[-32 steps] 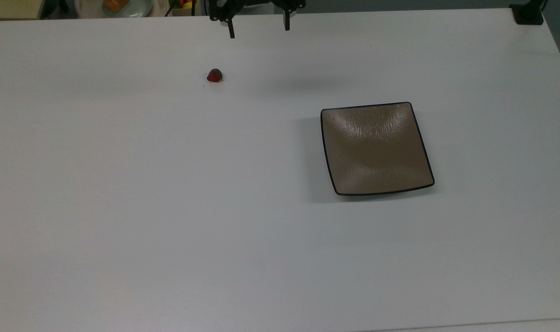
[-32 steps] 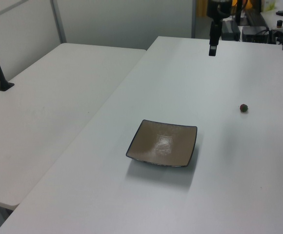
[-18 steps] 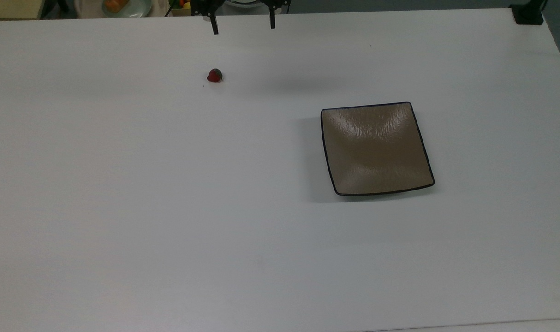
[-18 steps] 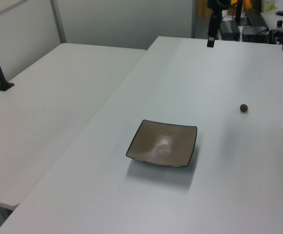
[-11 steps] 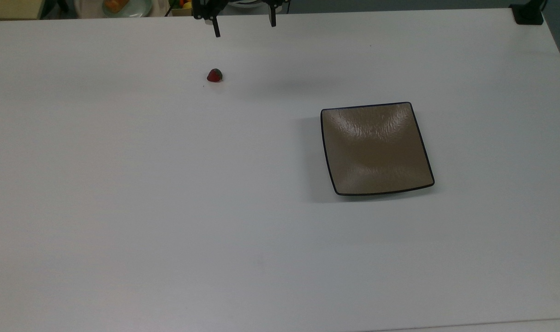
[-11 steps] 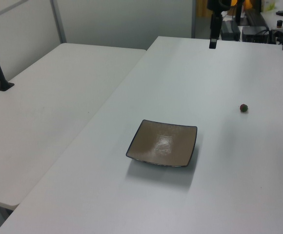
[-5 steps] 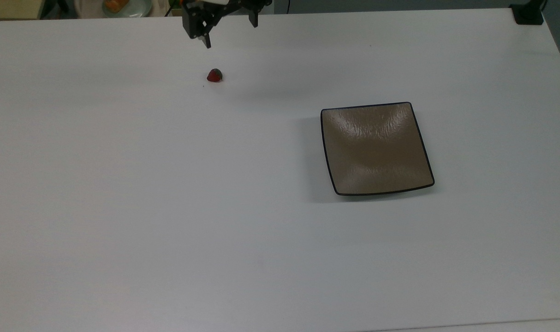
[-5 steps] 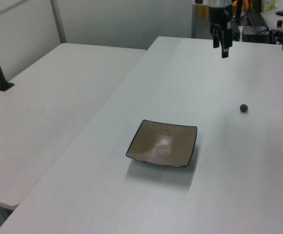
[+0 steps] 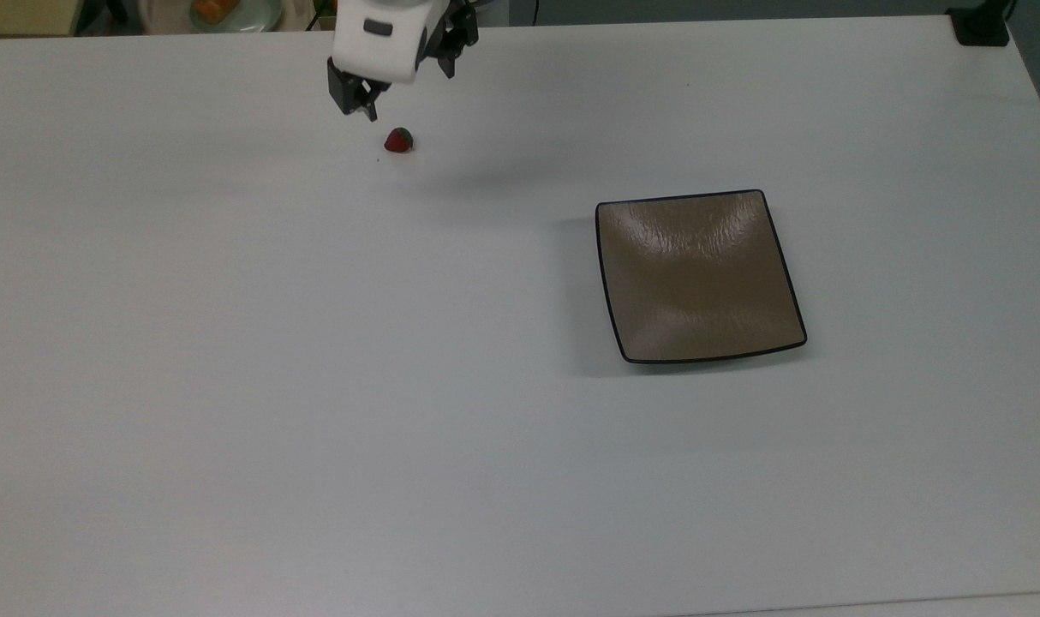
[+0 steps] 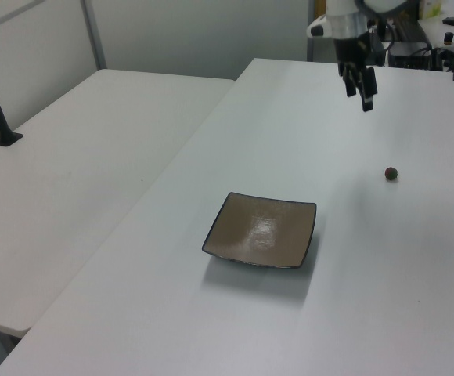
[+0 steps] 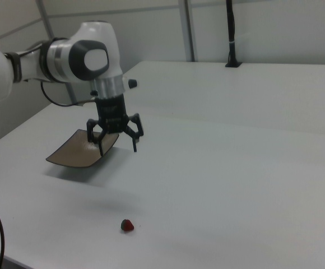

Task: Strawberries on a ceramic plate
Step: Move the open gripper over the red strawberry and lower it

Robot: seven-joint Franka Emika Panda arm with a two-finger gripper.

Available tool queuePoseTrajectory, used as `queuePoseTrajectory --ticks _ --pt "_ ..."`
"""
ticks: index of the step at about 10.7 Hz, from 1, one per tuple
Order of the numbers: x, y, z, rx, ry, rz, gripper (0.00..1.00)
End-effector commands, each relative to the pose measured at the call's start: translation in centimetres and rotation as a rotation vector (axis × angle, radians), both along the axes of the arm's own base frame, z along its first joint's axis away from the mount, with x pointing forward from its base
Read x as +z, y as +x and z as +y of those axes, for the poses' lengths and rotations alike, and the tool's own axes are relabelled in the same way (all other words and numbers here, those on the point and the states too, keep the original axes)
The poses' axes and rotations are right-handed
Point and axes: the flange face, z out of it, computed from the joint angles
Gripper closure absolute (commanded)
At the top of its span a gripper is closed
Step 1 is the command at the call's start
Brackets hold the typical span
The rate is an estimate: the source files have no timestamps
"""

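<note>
In the top view, going left to right with the strawberry as landmark: a pale round plate (image 9: 229, 12) with orange food sits beyond the far edge of the white table (image 9: 314, 386), up and to the left of the strawberry (image 9: 398, 140). The gripper (image 9: 404, 81) hangs in the air just up and to the left of the strawberry, not touching it, its two dark fingers (image 9: 367, 107) spread wide with nothing between them. The strawberry lies on the bare table, red with a dark green cap on the side toward the top view's right. Well to the right of the strawberry and nearer the camera sits the square brown plate (image 9: 698, 276), with a thin dark rim and a glossy, rippled surface; nothing lies on it. A black clamp base (image 9: 981, 26) stands at the table's far right corner.

In the left view the brown plate (image 10: 262, 231) comes first, then the gripper (image 10: 360, 84) above the table, then the strawberry (image 10: 391, 173), which is to the right of the plate and farther back, well apart from it.

In the right view the brown plate (image 11: 83, 148) lies behind the gripper (image 11: 117, 143), whose fingers point down and stand apart. The strawberry (image 11: 128, 225) rests on the table below and nearer the camera than the gripper.

No brand, label or writing can be read on any of these things.
</note>
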Motion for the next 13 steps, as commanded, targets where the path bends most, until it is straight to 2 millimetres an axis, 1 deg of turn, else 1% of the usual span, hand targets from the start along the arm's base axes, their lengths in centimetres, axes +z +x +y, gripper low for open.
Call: queuePoseTrajectory --ticks 1,5,7,8,10,13 --pt "-3.1 -1.0 -1.2 0.062 -0.003 0.079 0.0" --pt "-8.1 -1.6 -1.7 0.087 -0.043 0.178 0.0" --pt "-10.4 -1.9 -2.6 0.079 -0.04 0.17 0.0" --pt "-11.4 -2.3 -2.7 0.08 -0.039 0.173 0.0" --pt "-12.6 -2.9 -3.5 0.074 -0.048 0.198 0.0" --pt "-14.2 -3.8 -4.2 0.063 -0.047 0.225 0.0"
